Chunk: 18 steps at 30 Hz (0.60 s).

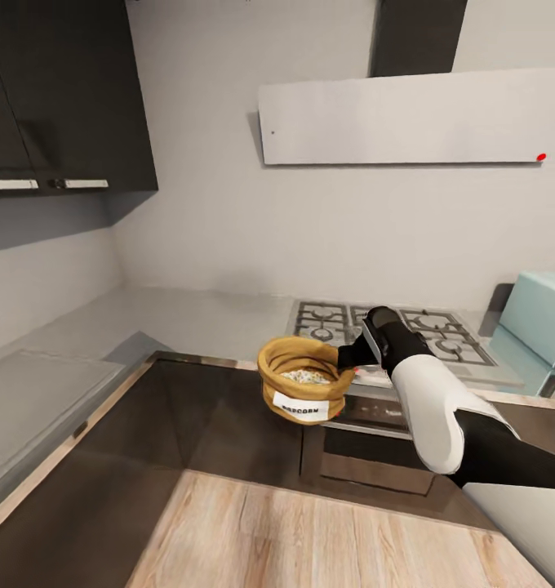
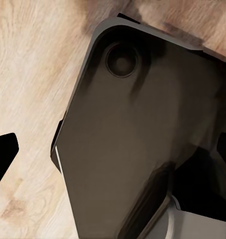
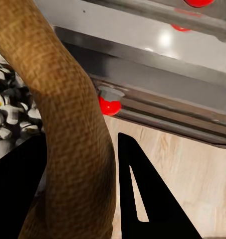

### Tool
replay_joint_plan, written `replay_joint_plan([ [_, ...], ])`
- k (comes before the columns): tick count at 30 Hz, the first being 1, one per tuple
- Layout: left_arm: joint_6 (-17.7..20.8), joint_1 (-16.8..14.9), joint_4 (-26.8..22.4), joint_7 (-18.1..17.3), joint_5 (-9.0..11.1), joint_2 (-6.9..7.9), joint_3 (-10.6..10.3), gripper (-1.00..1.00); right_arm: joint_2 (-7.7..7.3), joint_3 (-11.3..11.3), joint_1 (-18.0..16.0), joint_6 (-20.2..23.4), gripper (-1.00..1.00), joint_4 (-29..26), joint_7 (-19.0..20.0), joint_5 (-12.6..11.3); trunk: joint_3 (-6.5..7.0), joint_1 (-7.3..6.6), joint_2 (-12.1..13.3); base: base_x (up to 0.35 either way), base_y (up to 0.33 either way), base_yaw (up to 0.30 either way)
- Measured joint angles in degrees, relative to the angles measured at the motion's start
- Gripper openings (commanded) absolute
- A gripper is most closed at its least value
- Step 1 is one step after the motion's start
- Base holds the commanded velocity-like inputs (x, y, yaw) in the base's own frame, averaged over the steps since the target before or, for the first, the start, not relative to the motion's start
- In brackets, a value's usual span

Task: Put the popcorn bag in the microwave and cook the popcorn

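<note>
The right gripper is clamped on the rolled rim of the popcorn bag, one finger inside and one outside the cloth, holding the sack in the air in front of the gas hob, clear of the countertop. Whitish popcorn fills the bag; the microwave stands at three o'clock from it. The left gripper is parted.

Pale grey walls, dark upper cabinets, a flat white hood and pale wood flooring.
</note>
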Motion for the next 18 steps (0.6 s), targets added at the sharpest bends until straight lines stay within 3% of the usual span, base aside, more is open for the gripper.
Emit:
replay_joint_plan([
  [9,0.0,0.0,0.0,0.0,0.0,-0.01,0.0,1.0,-3.21,-0.1,0.3,0.0,-1.0,0.0,0.4,-0.1,0.5,0.0,0.0,0.0,0.0,-0.104],
  [18,0.0,0.0,0.0,0.0,0.0,-0.01,0.0,1.0,-3.61,-0.1,0.4,0.0,-1.0,0.0,0.7,-0.1,0.51,0.0,0.0,0.0,0.0,-0.001],
])
